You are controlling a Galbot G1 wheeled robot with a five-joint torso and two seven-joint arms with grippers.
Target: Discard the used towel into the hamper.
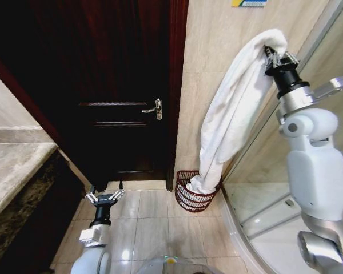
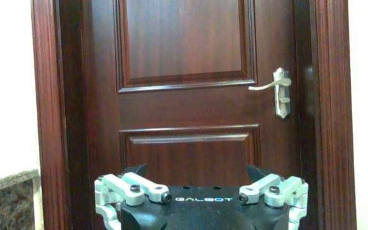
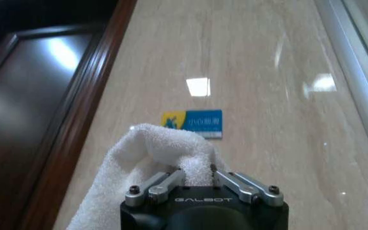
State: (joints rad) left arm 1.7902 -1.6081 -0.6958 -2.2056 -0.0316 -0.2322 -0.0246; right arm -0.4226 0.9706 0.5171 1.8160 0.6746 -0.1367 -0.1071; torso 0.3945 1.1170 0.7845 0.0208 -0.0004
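Tiled wall; towel hanging near-vertically into hamper.

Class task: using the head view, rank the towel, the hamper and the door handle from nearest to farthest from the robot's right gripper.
1. Towel: clamped in the right gripper, raised high at the right, and hanging down from it.
2. Door handle: to the left, on the dark door.
3. Hamper: on the floor far below, with the towel's lower end inside.
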